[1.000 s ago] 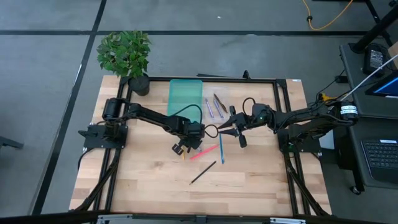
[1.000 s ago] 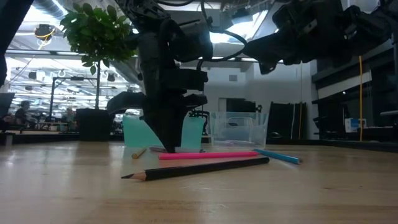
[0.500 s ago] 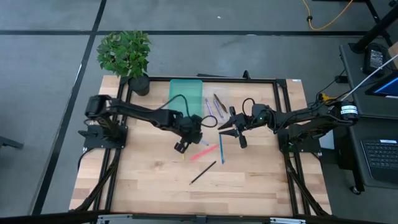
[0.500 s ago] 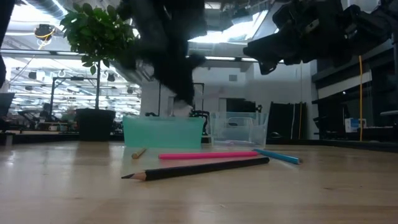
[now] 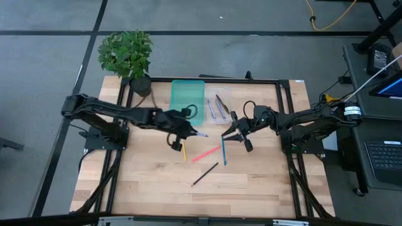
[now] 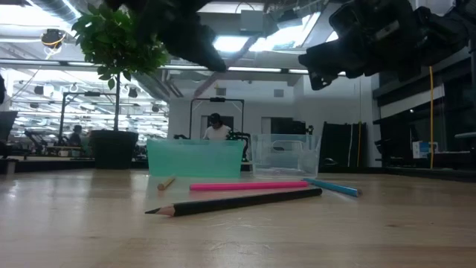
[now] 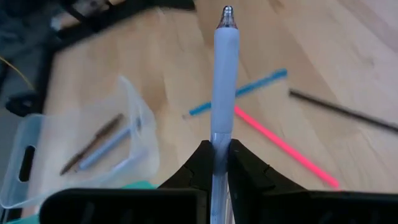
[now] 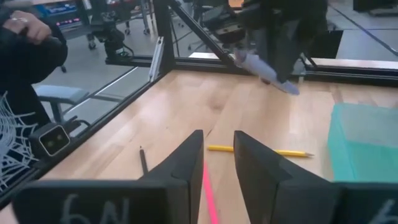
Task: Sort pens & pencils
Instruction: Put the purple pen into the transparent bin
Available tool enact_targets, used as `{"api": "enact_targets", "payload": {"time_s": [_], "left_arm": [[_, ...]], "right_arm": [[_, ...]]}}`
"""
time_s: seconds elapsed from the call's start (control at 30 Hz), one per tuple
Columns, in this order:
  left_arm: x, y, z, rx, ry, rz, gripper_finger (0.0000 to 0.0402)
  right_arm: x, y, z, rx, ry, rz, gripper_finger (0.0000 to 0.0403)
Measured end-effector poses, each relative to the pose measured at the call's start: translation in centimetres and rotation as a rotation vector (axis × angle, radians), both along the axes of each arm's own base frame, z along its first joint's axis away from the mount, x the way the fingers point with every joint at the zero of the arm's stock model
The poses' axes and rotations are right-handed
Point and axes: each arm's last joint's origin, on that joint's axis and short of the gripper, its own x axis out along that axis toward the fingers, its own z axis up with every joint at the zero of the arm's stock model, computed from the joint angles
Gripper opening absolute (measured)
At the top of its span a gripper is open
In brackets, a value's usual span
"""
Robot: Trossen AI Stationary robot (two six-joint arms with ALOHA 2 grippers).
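The left gripper (image 5: 188, 130) is closed on a pale purple pen (image 7: 223, 81) and carries it above the table, near the teal tray (image 5: 187, 94) and the clear tray (image 5: 217, 105); I judge this is the transport step, and the next move needs to pass the pen to the right gripper, which must close on it before the left lets go. The pen's long axis runs straight out from the fingers, and its tip points toward the right gripper (image 5: 233, 133). That gripper waits half open, holding nothing, above the blue pen (image 5: 223, 149), the pink pencil (image 5: 206, 154), the yellow pencil (image 5: 184, 150) and the black pencil (image 5: 205, 173) lying on the table.
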Motion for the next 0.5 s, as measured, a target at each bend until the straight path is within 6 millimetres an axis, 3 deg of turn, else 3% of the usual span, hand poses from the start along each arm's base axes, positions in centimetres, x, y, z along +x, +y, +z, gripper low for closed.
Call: {"api": "enact_targets", "payload": {"time_s": [0.27,0.5], "left_arm": [[-2.1,0.4,-3.2,-0.053,-0.297,0.03,0.0022],[-2.7,0.9,-4.4,-0.129,-0.458,0.031,0.0022]], "right_arm": [[0.1,0.3,0.0,0.004,0.005,-0.033,0.009],[0.2,0.2,0.1,0.018,0.005,-0.105,0.009]]}}
